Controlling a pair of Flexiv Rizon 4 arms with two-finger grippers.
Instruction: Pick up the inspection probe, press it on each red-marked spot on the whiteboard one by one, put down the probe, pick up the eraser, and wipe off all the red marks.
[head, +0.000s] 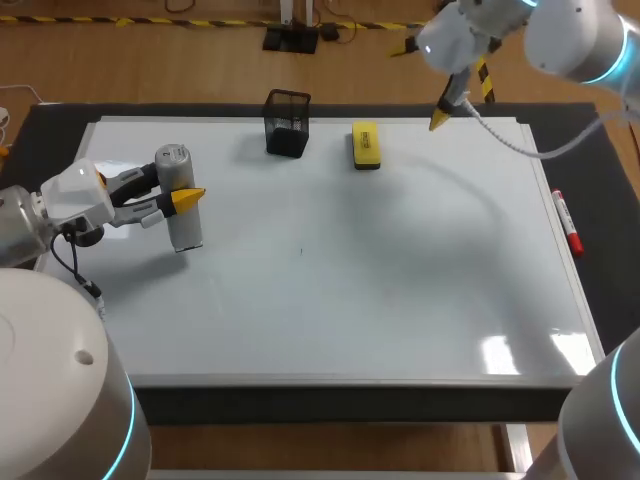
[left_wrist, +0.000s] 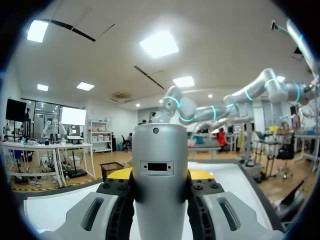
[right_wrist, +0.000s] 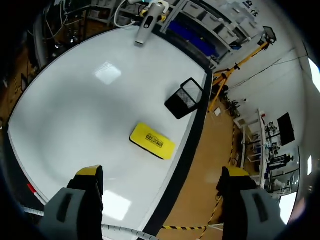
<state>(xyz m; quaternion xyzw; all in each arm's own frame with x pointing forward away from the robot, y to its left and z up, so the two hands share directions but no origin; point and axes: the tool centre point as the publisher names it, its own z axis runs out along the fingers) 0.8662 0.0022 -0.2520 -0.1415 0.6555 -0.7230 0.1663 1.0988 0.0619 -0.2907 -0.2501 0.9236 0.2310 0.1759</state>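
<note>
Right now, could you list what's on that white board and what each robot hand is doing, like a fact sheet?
Left gripper: shut on the probe, upright at the whiteboard's left side
Right gripper: open, empty, above the far right corner
Eraser: yellow, near the far edge, beside the mesh holder
Red marker: along the right edge
Red marks: none visible

The probe is held above the left part of the whiteboard, clasped between the left gripper's fingers. Along the far edge sit a basket and, just right of it, the eraser, with the right gripper hanging above the far right corner. A marker lies on the whiteboard's right rim.
</note>
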